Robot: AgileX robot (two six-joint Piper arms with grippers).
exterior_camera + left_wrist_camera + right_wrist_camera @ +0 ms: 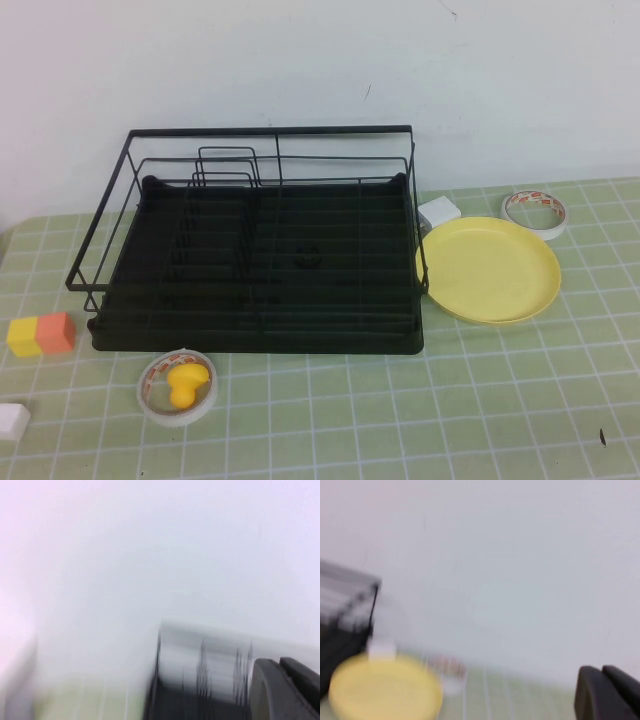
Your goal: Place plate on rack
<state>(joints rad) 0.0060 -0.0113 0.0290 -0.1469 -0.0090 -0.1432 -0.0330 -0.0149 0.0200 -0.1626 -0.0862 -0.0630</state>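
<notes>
Plate (488, 268) flat on bench, touching rack (260, 250)'s right side; likely light, stiff, slick — pinch its rim. Left end effector (285, 690) and right end effector (607, 692) raised; both shut on nothing.

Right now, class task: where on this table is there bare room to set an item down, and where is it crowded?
Free: the near right mat, below the plate; also the rack tray. Crowded: the near left, with the tape ring holding a duck and the blocks; and behind the plate, with a second tape ring. Left end effector and right end effector show only in their wrist views.
</notes>
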